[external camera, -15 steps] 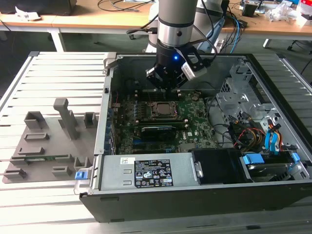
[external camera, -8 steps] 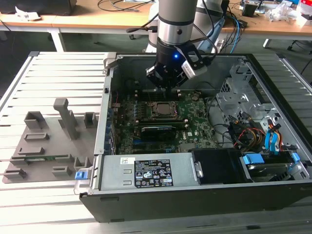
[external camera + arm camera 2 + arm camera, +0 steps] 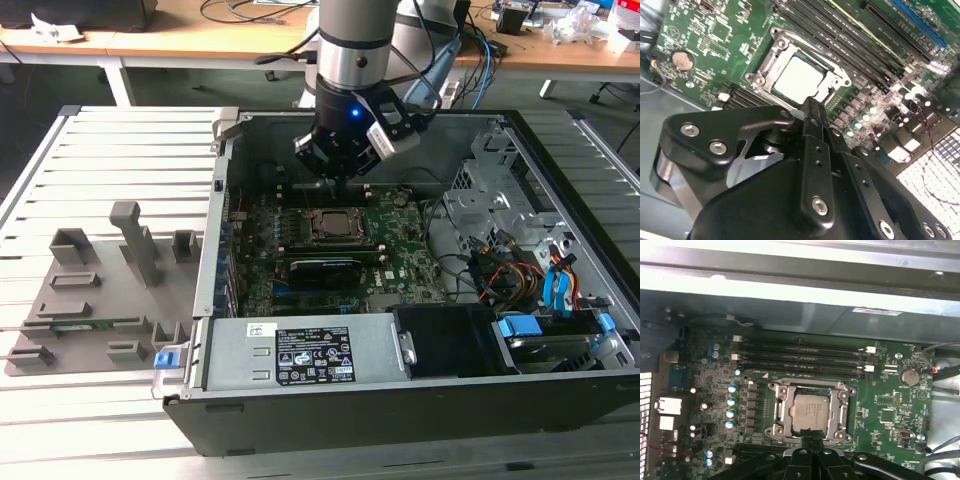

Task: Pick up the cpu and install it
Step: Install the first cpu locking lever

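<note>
**Silver-grey cpu lies in its socket, jaws together just off its edge**

Silver-grey metal is your cue: the cpu (image 3: 811, 412) lies flat inside the silver-framed socket (image 3: 781, 407) at the middle of the green motherboard (image 3: 890, 410), which you can see in both wrist views. Your gripper (image 3: 811, 107) hangs above the board with its jaws together and empty, the tip near the socket edge nearest the camera in the second wrist view.

Judging from how level the chip sits within the frame, check that no corner rides high and keep any downward touch light and square, since a tilted press could harm the contacts beneath.

Count what you have: one cpu, one socket, four long memory slots (image 3: 802, 356) just beyond the socket at 12 o'clock in the first wrist view, one coin cell (image 3: 910, 375) at 2 o'clock from it, and one open computer case (image 3: 330, 425) on the slatted worktop (image 3: 90, 420).
</note>
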`<state>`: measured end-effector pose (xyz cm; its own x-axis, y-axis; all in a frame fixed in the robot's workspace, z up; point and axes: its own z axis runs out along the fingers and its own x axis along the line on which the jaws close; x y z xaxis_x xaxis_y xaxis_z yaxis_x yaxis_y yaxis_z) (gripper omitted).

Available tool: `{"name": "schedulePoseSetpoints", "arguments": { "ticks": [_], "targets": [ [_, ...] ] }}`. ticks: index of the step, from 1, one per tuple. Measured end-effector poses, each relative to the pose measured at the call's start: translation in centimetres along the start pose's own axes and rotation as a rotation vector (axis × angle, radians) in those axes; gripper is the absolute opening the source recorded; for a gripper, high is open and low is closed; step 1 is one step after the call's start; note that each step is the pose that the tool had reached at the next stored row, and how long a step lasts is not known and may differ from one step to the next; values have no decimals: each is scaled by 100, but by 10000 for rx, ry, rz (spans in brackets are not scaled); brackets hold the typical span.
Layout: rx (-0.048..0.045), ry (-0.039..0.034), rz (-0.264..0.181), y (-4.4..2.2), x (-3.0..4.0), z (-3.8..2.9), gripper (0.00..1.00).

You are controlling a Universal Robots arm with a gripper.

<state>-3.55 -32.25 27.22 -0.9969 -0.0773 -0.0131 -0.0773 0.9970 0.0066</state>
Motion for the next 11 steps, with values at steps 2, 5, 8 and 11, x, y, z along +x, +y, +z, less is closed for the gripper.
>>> {"name": "schedulePoseSetpoints", "arguments": {
  "ticks": [2,5,8,11],
  "targets": [
    [0,0,1,10,121,-1,11],
    [0,0,0,14,167,-2,11],
    [1,0,1,42,239,0,11],
    [-4,0,0,94,296,1,11]
  ]
}}
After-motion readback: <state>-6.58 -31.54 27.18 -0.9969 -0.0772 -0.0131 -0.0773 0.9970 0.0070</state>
